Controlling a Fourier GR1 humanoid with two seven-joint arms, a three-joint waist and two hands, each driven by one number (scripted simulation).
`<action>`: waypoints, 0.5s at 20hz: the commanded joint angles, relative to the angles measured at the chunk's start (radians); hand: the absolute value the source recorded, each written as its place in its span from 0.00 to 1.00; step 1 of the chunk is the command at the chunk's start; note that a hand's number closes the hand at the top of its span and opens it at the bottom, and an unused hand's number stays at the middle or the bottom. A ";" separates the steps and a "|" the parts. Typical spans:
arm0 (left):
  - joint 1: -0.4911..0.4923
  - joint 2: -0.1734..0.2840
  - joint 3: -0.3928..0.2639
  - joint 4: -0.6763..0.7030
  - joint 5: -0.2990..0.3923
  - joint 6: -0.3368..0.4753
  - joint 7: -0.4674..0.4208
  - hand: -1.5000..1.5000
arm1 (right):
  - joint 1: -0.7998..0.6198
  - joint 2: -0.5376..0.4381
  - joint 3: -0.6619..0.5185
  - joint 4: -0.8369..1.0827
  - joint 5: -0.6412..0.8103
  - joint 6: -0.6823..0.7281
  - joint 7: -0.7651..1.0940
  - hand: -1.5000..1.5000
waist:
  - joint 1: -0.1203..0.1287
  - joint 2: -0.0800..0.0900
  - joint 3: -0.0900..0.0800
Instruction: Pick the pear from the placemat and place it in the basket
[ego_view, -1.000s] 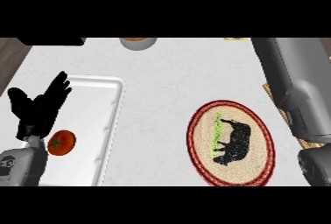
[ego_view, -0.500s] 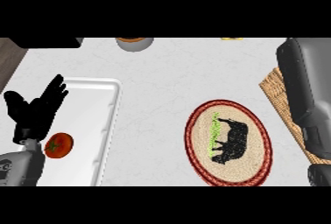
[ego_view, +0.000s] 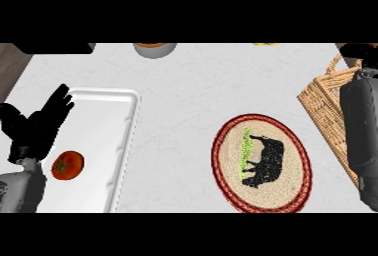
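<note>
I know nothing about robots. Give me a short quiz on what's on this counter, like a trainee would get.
1. True or false: the tomato lies on the white tray.
2. Which thing stands at the view's right edge? A. basket B. kettle C. frying pan
3. Fill in: the oval placemat has a ___ rim.
Key: 1 true; 2 A; 3 red.
</note>
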 joint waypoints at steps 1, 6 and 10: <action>-0.001 -0.037 -0.027 -0.010 -0.029 0.038 0.007 0.50 | 0.075 -0.007 -0.078 -0.038 0.062 -0.139 0.158 0.00 | -0.001 0.003 0.001; -0.006 -0.016 0.003 -0.035 0.010 0.006 0.016 0.50 | 0.087 0.036 -0.097 -0.055 0.031 -0.078 0.116 0.00 | 0.010 0.001 0.000; -0.028 -0.053 -0.039 -0.022 -0.048 0.051 0.022 0.50 | 0.149 0.005 -0.091 -0.102 -0.100 -0.120 -0.031 0.00 | 0.005 0.002 0.000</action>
